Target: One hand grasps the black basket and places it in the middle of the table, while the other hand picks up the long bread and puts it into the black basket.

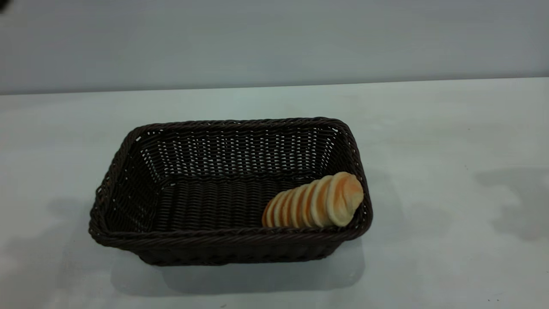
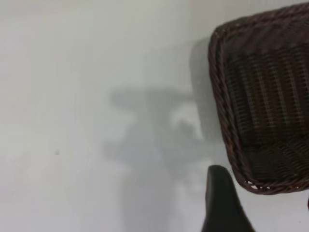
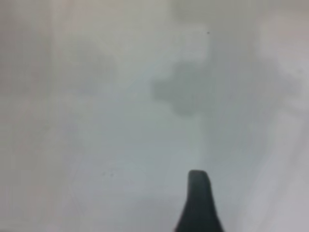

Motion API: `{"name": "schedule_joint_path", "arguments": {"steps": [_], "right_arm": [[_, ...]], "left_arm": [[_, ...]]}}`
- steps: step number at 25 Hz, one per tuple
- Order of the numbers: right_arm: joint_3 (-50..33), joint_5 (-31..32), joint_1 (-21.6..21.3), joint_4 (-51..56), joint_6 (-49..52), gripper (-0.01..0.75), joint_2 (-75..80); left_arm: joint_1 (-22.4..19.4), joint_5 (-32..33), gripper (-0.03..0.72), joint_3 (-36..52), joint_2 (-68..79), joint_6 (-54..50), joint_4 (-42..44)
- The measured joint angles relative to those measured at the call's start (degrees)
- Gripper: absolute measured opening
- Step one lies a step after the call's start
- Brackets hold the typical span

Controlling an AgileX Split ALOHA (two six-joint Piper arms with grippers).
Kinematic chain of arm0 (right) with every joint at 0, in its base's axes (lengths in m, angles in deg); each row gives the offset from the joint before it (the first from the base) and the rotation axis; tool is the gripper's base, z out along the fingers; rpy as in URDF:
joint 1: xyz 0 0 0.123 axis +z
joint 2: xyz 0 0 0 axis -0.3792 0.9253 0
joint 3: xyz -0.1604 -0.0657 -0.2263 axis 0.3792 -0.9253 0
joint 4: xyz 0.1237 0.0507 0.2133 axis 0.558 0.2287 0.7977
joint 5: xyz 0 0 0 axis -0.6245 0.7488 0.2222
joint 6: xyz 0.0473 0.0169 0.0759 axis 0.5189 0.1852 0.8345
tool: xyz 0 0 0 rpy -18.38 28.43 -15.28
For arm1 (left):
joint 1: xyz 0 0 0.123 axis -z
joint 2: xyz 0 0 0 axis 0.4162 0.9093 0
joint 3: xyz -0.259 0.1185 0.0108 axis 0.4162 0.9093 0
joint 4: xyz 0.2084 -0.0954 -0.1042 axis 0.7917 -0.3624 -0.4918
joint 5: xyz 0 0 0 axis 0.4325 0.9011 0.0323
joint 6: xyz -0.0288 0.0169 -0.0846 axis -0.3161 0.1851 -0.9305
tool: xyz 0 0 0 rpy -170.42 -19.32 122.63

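The black basket (image 1: 128, 171) stands on the table (image 1: 429, 128), a little left of the middle. The long bread (image 1: 315, 201) lies inside it, leaning in the near right corner. No gripper shows in the exterior view. In the left wrist view my left gripper (image 2: 264, 205) hangs open and empty above the table, with one dark finger (image 2: 222, 203) beside a corner of the basket (image 2: 260, 96) and not touching it. In the right wrist view my right gripper (image 3: 253, 203) is open and empty over bare table, and only one finger (image 3: 198, 198) shows.
The table's far edge (image 1: 274, 86) meets a plain grey wall. Arm shadows fall on the table at the left (image 1: 64, 210) and the right (image 1: 514, 201) of the basket.
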Motion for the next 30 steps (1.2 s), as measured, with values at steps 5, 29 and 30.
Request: {"name": "schedule_joint_path", "arguments": {"steps": [5,29,30], "right_arm": [[-1.3,7.1,0.0,1.8,0.0,0.571,-12.0],[-32.8,12.9,0.3,9.0,-4.1,0.544,-79.3],[-34.1,12.3,0.9,8.6,-4.2,0.544,-80.4]], "left_arm": [[0.0,1.6,0.482,2.0,-9.2,0.0,0.4],[0.0,10.2,0.482,27.1,-64.0,-1.7,0.4],[0.0,10.5,0.482,28.0,-65.8,-1.8,0.4]]}}
